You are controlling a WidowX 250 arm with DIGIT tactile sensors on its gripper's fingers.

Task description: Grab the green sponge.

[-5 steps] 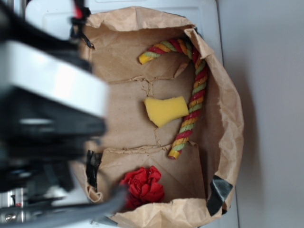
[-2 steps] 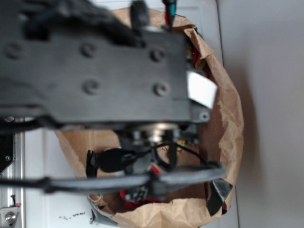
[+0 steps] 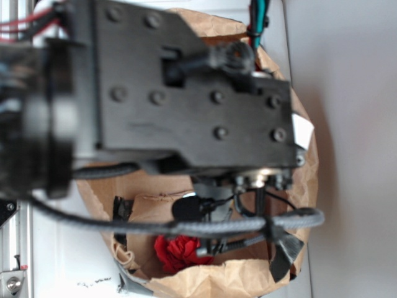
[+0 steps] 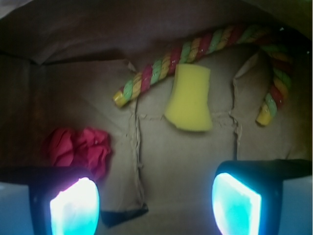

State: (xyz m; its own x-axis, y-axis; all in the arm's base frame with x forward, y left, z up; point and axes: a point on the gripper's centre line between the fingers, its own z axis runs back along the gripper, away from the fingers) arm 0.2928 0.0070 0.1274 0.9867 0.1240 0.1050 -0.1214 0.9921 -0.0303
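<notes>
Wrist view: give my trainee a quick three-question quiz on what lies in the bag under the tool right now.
1. True or false: the tool is already shut on the pale-yellow foam sponge block.
2. Which thing touches the sponge's upper edge? A) the red ruffled ball B) the red, yellow and green striped rope C) the strip of black tape
3. Fill in: the objects lie on the crumpled floor of a brown ______ bag.

Key: 1 false, the fingers stand apart with nothing between them and the sponge lies beyond them; 2 B; 3 paper.
</notes>
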